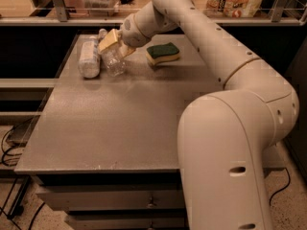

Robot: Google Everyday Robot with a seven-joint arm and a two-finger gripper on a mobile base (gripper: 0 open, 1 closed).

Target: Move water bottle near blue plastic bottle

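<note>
And there was the two-finger gripper (118, 46), out over the far left part of the flat grey table (120, 128), its yellowish fingers (109, 39) opening on either side of the small clear crinkled plastic water bottle (115, 63). The water bottle sat tilted between them: white cap up and away toward the far left, see-through base down toward the camera, so its long axis ran from near to far with a lean to the left. Whether the base touched the tabletop was hard to say. Its middle was covered by the fingers, and the label band could not be made out. Just to its left lay the opaque pale whitish-grey, faintly blue plastic bottle (89, 59), on its side, long axis running almost straight away from the camera, roughly parallel with the clear one. The two were close together, with only a narrow gap showing low down. A green and yellow sponge (163, 52) rested flat on the table to the right of the gripper, apart from both bottles. The thick white arm (216, 47) swept in from the lower right, hiding the table's near right corner.
</note>
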